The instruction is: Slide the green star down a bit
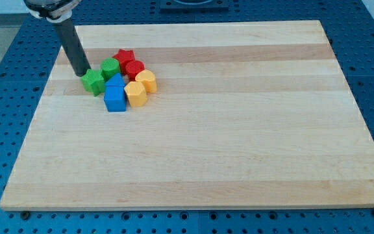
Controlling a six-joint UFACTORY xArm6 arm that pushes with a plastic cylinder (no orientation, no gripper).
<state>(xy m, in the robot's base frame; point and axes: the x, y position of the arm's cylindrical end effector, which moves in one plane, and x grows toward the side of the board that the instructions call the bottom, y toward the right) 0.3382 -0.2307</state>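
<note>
Although the green star [94, 82] is already met at its eleven o'clock edge by my tip [83, 73], no clear downward travel can be judged, so the slide is taken as barely begun. The star lies at the nine o'clock end of a tight cluster, touching the blue block [115, 94] at its four o'clock. No hand is fitted; only a bare rod is seen.

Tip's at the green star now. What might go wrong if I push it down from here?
1. My tip sits at the green star's upper-left, so an off-centre push may slide it right into the blue block.
2. The green cylinder is close to the rod and may get dragged along.
</note>
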